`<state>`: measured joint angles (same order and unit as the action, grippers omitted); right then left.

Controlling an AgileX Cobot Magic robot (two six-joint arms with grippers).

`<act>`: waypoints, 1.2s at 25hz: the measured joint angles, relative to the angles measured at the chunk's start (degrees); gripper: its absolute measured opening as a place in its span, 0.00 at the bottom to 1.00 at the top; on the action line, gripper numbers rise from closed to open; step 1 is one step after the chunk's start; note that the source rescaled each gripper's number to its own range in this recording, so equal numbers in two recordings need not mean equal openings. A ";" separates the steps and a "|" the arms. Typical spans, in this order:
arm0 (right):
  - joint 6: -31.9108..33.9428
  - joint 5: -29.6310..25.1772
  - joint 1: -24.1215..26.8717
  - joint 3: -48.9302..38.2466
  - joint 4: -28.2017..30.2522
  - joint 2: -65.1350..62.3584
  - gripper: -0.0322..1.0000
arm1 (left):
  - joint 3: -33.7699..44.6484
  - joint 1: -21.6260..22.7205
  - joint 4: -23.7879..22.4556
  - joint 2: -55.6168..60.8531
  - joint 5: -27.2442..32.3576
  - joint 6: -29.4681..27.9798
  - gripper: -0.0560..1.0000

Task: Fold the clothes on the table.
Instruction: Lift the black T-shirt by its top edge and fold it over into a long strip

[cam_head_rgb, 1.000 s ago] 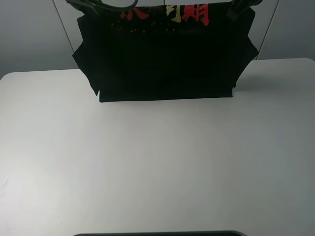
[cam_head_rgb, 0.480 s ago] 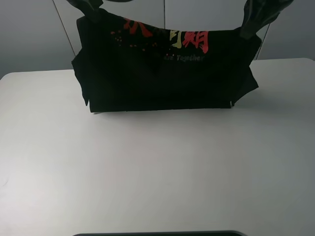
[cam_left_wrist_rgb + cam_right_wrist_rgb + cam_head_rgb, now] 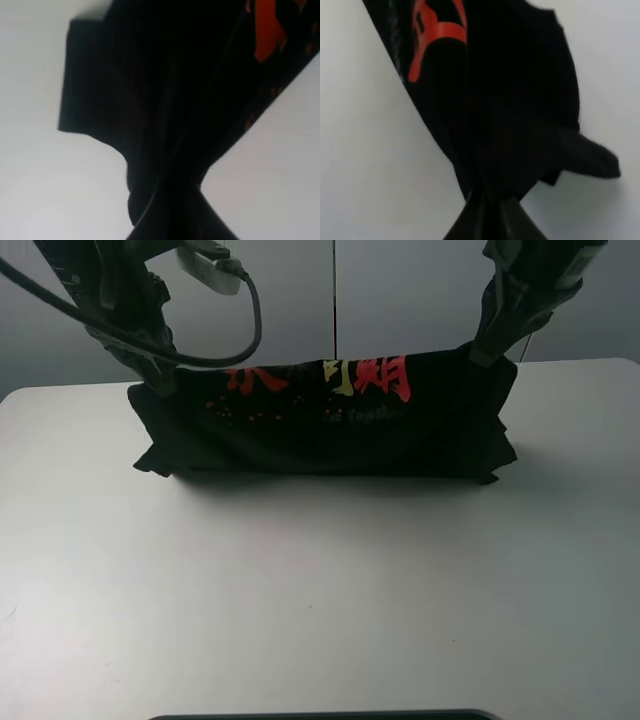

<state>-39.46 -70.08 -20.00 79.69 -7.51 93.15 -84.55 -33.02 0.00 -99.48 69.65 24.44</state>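
The black T-shirt point(image 3: 330, 425) with red and yellow characters on its chest hangs stretched between my two grippers at the far side of the white table point(image 3: 320, 580). Its lower part rests crumpled on the table. My left gripper point(image 3: 160, 380) is shut on the shirt's left upper corner. My right gripper point(image 3: 482, 352) is shut on the right upper corner. In the left wrist view the shirt point(image 3: 165, 100) bunches into the jaws at the frame's edge. In the right wrist view the shirt point(image 3: 505, 110) does the same, with a sleeve lying on the table.
A grey wall with panel seams stands behind the table's far edge. A dark object point(image 3: 320, 715) shows at the near edge of the table. The left arm's cable point(image 3: 245, 320) loops above the shirt.
Both grippers have come down with the shirt. Its hem, which hung just above the table, now lies on the surface, and the sleeves have folded onto the table.
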 joint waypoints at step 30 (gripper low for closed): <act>1.50 6.14 -4.54 -25.28 -2.85 -6.88 0.03 | 30.06 -0.03 -0.60 11.39 -22.11 -14.29 0.05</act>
<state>-37.96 -63.94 -24.54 54.42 -10.36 86.27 -54.49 -33.05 -0.60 -88.09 47.54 10.15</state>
